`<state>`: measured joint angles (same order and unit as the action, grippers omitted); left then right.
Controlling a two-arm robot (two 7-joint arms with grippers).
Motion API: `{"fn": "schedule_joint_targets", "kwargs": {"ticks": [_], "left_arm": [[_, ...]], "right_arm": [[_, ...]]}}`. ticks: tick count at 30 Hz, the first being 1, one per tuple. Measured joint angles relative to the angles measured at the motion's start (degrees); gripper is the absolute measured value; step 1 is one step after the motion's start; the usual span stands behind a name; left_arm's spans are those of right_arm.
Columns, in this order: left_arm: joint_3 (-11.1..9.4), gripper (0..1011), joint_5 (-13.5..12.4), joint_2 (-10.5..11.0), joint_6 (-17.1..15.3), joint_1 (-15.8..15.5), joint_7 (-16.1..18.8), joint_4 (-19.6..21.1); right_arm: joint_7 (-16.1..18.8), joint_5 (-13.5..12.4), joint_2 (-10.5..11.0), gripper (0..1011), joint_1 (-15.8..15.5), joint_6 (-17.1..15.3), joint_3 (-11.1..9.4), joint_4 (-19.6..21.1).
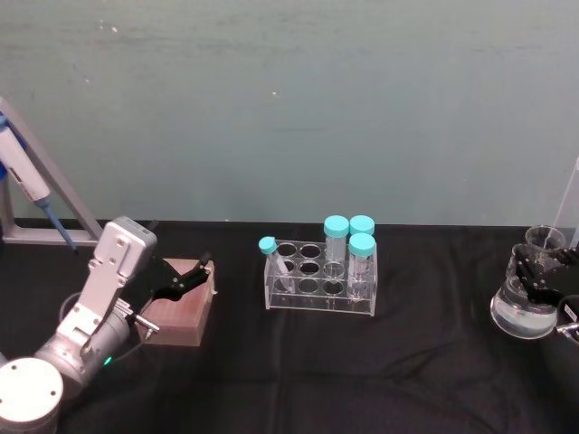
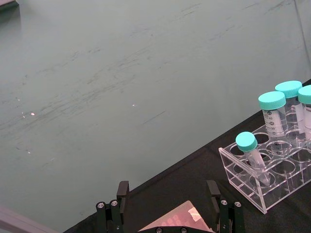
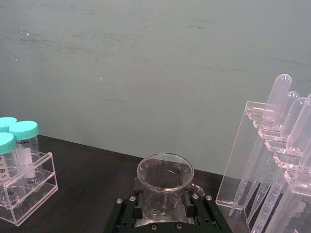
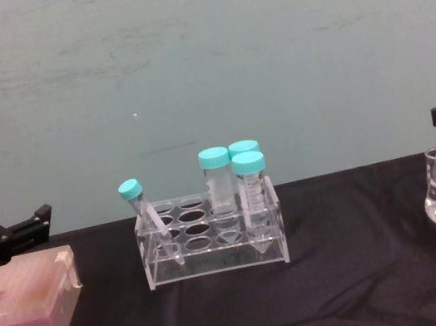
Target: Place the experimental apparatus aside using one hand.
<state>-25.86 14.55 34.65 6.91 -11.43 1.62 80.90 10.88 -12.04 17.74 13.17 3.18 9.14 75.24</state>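
At far left of the head view, a pipette leans on a grey stand. Next, the left gripper hovers over a pink box on the black table, its fingers spread apart and grasping nothing (the box top lies between and below them in the left wrist view). At centre stands a clear tube rack holding four teal-capped tubes: three upright at its right end, one tilted at its left end. At far right, the conical flask, partly filled with clear liquid, sits on the table; the right gripper is clenched around its neck, black fingers pressing either side of the glass below the rim. Just beside the flask, the acrylic pipette stand rises with its long transfer pipettes.
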Motion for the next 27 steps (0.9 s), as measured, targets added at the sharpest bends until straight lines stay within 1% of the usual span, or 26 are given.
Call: {"fn": "schedule_joint_targets", "kwargs": {"ticks": [10,27], "left_arm": [[0.0,1000,0.0,0.0,0.0,0.0,0.0,0.0],[0.0,1000,0.0,0.0,0.0,0.0,0.0,0.0]], "right_arm": [[0.5,1.0,-1.0,456,0.1,-0.2,-1.5,-0.8],[1.3,2.4,-2.7,456,1.9,-0.3,-3.4,-3.7]]}}
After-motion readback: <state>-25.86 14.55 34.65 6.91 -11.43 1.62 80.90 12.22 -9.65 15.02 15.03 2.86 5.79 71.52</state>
